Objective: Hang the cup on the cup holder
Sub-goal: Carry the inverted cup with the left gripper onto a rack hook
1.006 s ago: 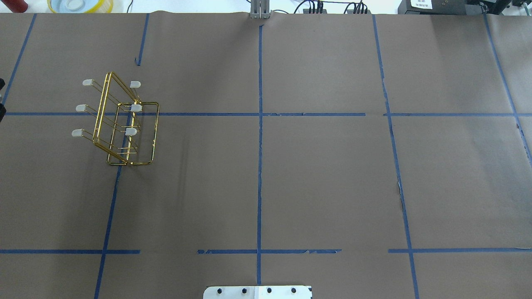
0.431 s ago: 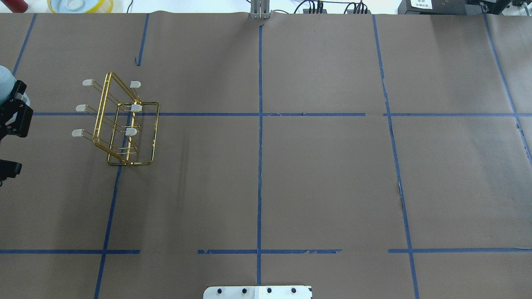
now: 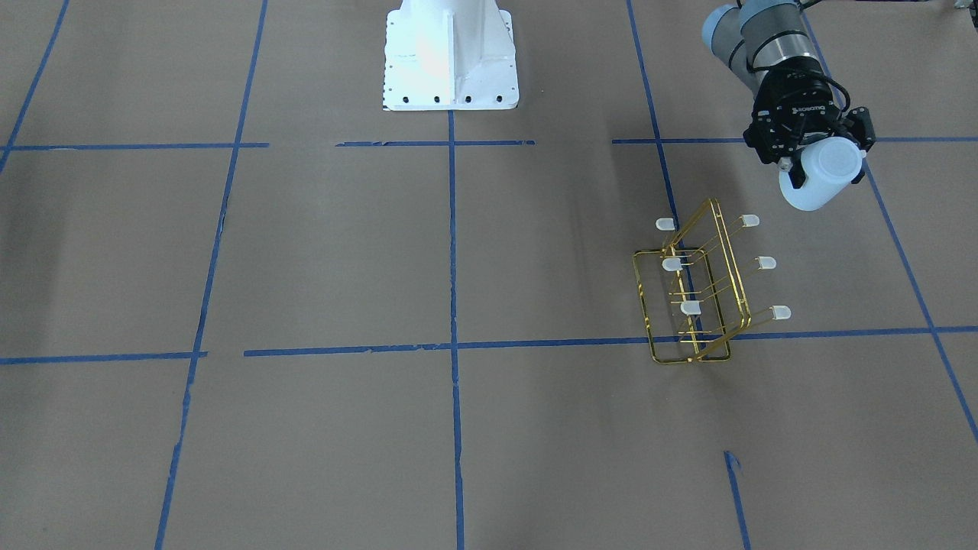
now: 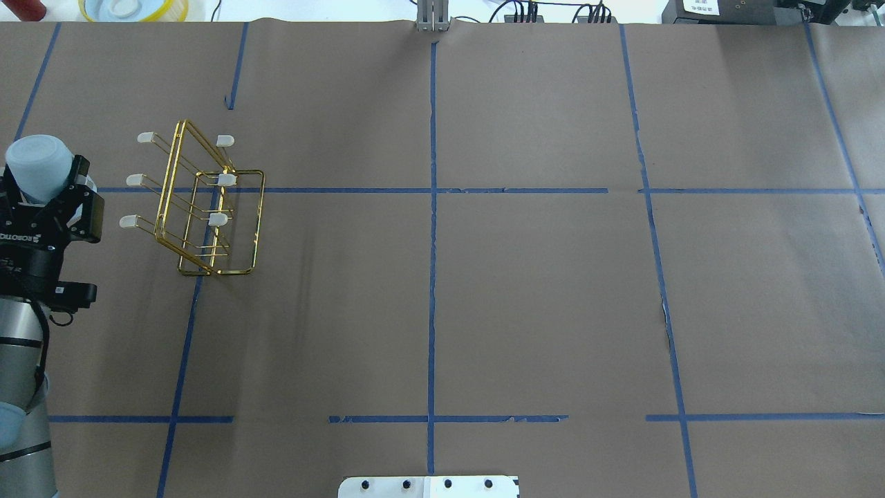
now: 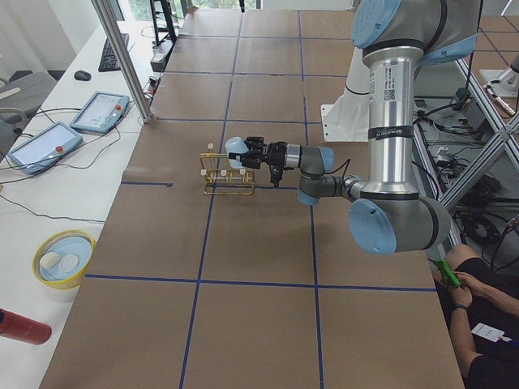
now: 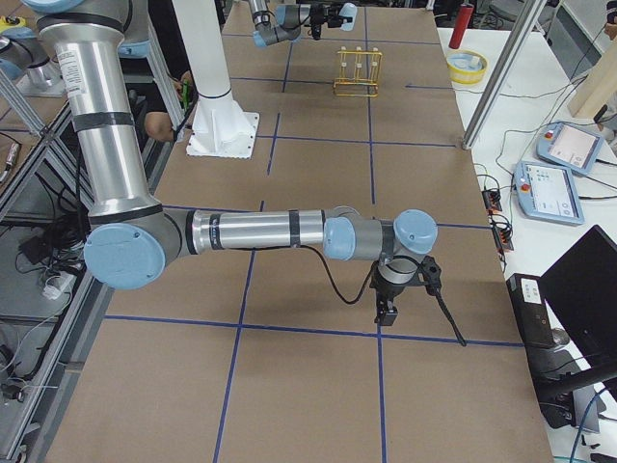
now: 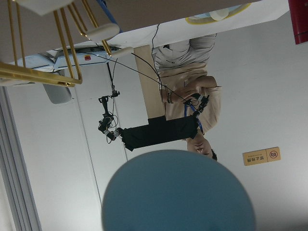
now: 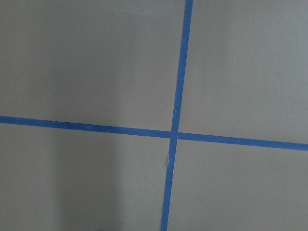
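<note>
Cup (image 4: 38, 164) in the pinch of the ROBOTIQ-marked left pincer (image 4: 43, 185), near cup holder (image 4: 166, 194); right pincer (image 6: 386, 311), open and empty.

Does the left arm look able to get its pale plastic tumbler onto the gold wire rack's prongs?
Probably yes: the left hand holds the pale plastic tumbler beside the gold wire rack, nothing standing between it and the white-capped prongs facing it.

A table (image 4: 553, 290) covered in brown paper, gridded with blue tape lines (image 4: 432, 277), has along its far edge a white bench (image 5: 32, 212) bearing two touchscreen pendants (image 5: 99, 111) and a yellow bowl (image 5: 62, 258), beside an aluminium post (image 5: 122, 57).
</note>
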Controlling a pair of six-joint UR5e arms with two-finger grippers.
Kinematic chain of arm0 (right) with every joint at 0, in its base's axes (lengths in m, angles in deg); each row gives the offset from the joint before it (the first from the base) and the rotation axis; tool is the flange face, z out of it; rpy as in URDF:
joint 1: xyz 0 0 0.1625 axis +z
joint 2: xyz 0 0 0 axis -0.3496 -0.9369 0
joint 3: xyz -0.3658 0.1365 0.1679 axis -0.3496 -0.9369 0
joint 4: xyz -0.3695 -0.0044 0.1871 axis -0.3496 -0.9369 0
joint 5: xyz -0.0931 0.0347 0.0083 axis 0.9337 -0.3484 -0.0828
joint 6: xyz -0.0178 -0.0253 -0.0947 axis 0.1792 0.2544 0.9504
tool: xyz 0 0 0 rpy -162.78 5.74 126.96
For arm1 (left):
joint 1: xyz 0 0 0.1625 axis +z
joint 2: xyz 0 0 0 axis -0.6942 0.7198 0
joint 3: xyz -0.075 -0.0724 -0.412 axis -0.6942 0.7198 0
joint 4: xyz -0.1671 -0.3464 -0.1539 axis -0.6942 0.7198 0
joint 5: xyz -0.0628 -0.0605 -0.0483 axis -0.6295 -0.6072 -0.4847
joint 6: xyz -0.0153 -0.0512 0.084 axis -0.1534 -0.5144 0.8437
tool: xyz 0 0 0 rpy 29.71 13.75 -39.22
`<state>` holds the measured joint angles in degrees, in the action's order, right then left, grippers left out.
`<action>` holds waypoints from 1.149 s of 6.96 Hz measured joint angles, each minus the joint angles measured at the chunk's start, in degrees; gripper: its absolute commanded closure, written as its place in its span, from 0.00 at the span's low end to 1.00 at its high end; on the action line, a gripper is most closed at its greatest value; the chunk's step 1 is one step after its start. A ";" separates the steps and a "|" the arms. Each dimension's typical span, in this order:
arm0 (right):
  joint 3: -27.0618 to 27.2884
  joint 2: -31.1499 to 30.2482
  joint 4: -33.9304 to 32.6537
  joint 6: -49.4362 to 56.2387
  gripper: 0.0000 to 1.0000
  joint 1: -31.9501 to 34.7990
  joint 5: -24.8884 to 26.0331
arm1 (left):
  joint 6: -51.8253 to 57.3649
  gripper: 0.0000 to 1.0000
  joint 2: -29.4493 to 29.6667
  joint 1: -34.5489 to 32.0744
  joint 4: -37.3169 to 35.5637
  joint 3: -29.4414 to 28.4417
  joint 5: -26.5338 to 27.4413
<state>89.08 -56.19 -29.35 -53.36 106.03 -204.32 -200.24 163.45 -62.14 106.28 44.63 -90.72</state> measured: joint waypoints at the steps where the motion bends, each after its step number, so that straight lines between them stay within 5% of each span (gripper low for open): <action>1: 0.00 0.00 0.02 0.00 0.00 -0.01 0.00 | -0.61 1.00 1.81 0.96 0.28 -1.52 1.88; 8: 0.00 0.00 0.05 0.00 0.00 0.00 0.00 | -7.77 1.00 7.19 1.88 1.01 -10.37 3.88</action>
<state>89.08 -56.19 -29.30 -53.36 106.04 -204.32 -208.01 170.64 -60.26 107.30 34.26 -86.84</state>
